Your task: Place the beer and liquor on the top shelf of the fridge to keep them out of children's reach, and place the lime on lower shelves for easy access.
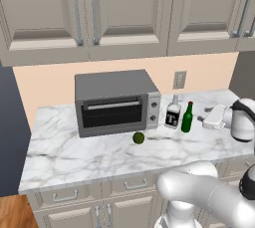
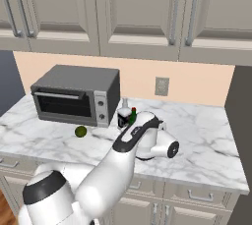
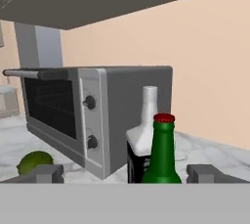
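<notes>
The beer (image 1: 187, 117), a slim green bottle with a red cap, stands on the marble counter (image 1: 74, 152) right of the toaster oven. Close on its left stands the liquor (image 1: 173, 112), a squat pale bottle with a black label. The lime (image 1: 138, 138) lies in front of the oven's right corner. My gripper (image 1: 200, 119) hovers level just right of the beer, open and empty. In the hand view the beer (image 3: 161, 154) rises between my spread fingertips (image 3: 46, 173), apart from them, with the liquor (image 3: 144, 130) behind it and the lime (image 3: 35, 162) low left. The fridge's inside and top shelf are out of view.
A silver toaster oven (image 1: 117, 102) stands against the back wall, left of the bottles. Wall cabinets (image 1: 124, 13) hang above the counter. A wall outlet (image 1: 179, 79) sits behind the bottles. A dark tall panel (image 2: 241, 121) closes the counter's right end.
</notes>
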You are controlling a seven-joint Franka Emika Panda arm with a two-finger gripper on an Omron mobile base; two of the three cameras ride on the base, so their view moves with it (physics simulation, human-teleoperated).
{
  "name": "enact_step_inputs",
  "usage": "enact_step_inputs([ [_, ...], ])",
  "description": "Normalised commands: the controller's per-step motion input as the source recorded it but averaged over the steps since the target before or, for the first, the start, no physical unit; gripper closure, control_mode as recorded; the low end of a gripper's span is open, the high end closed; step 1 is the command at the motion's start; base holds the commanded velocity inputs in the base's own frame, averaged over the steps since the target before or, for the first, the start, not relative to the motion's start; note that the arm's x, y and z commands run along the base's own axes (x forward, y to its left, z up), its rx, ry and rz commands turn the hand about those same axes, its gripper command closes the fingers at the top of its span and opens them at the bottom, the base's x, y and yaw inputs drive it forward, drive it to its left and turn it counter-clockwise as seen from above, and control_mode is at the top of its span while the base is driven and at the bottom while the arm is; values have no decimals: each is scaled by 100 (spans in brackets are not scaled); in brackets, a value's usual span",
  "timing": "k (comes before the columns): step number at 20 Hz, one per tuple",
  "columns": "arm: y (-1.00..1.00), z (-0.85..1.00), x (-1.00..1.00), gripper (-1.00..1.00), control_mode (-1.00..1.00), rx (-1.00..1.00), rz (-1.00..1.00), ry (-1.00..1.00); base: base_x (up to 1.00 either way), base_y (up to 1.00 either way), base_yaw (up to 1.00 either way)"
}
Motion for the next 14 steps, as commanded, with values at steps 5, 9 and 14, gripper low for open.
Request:
enact_step_inputs([
  [5,4,-1,35,-100,-100,0,0,0,0,0,0],
  [9,1,-9,28,-100,-100,0,0,0,0,0,0],
  [14,0,-12,23,-100,-100,0,0,0,0,0,0],
])
